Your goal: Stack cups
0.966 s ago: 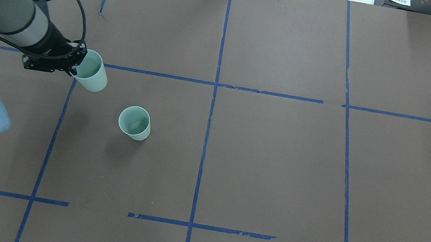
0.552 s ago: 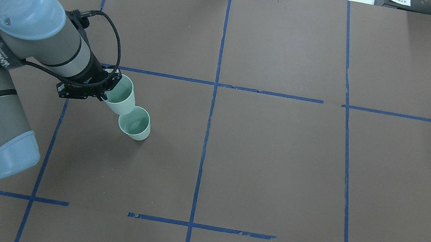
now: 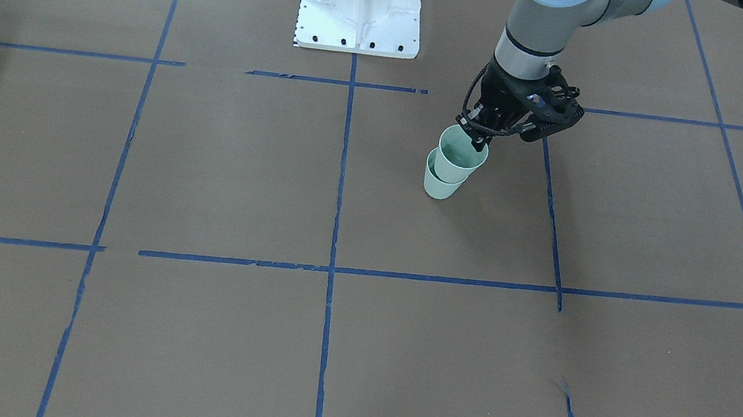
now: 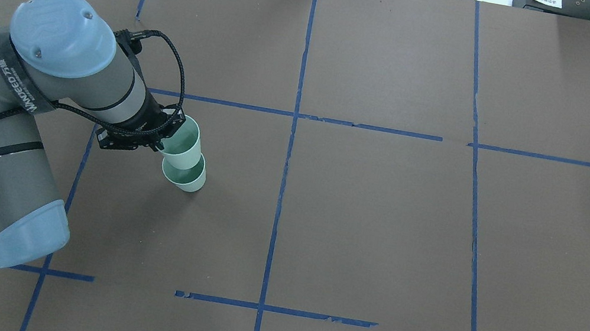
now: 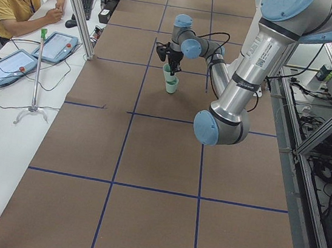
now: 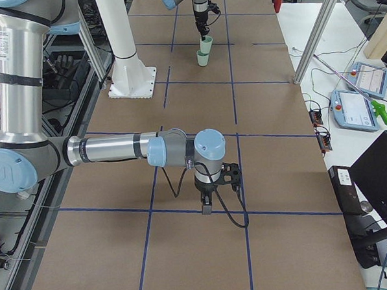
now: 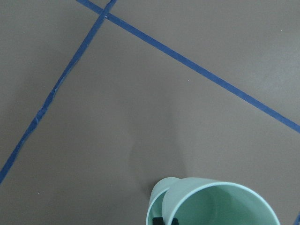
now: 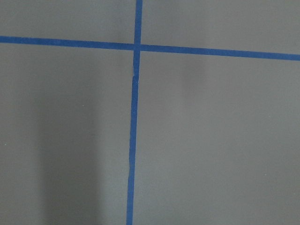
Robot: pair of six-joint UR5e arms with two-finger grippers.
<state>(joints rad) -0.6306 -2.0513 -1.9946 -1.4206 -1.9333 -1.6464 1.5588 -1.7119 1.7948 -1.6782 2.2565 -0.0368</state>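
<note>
Brown paper covers the wide table (image 4: 379,233), and strips of blue tape (image 4: 286,158) divide it into large rectangles. The grey left arm with pale blue joint caps (image 4: 44,87) reaches in over the table's left half, wrist pointing down. The matching grey right arm (image 6: 109,149) stretches low across the table's other end, well apart from the cups. A white metal base plate (image 3: 361,2) sits at the robot's edge of the table.

One small pale mint-green tapered plastic cup, the lower cup (image 4: 186,177), stands upright on the table just inside a tape rectangle. A second identical mint-green cup, the upper cup (image 4: 183,142), hangs tilted right above it, its base at the lower cup's mouth. Whether the base is already inside cannot be told. From the left wrist, the lower cup's rim (image 7: 157,197) peeks out beside the upper cup (image 7: 220,206).

The left jaws are clamped on the upper cup's rim, one black finger inside the wall. The right jaws point down over bare paper near a tape crossing. How far apart they stand cannot be told.
</note>
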